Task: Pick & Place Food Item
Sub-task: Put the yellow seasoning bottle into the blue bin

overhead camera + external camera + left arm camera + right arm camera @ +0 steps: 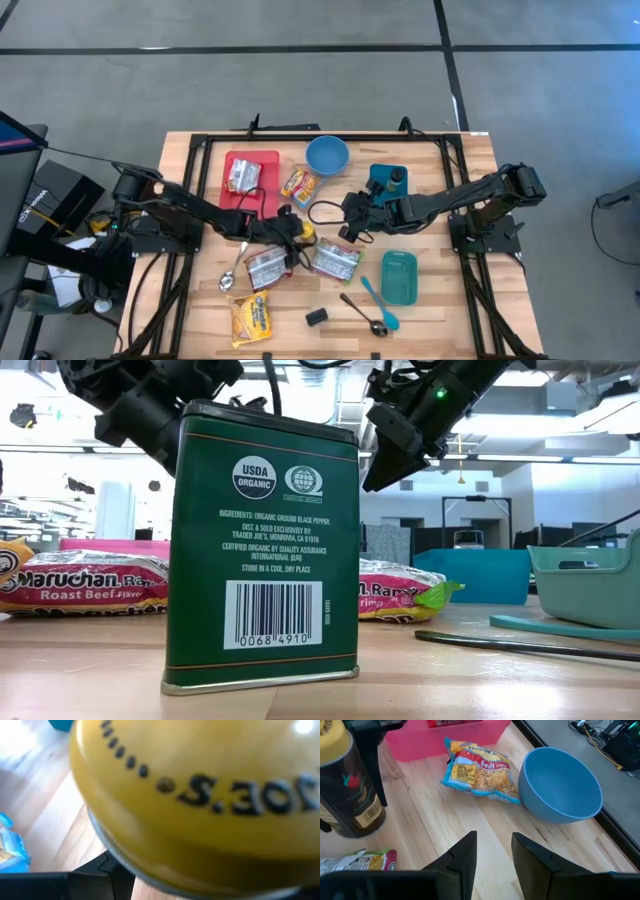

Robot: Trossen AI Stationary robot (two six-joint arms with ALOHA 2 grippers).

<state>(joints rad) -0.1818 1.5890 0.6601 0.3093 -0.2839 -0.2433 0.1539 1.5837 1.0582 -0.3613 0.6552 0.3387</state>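
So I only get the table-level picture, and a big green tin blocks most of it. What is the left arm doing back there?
Observer: The left tool looks closed around a dark bottle with a yellow cap, which is standing upright.
Visitor: And the other arm?
Observer: The right tool hangs open and empty, pointing toward a noodle packet.
Visitor: Anything next to that packet?
Observer: An empty blue bowl, right beside it.
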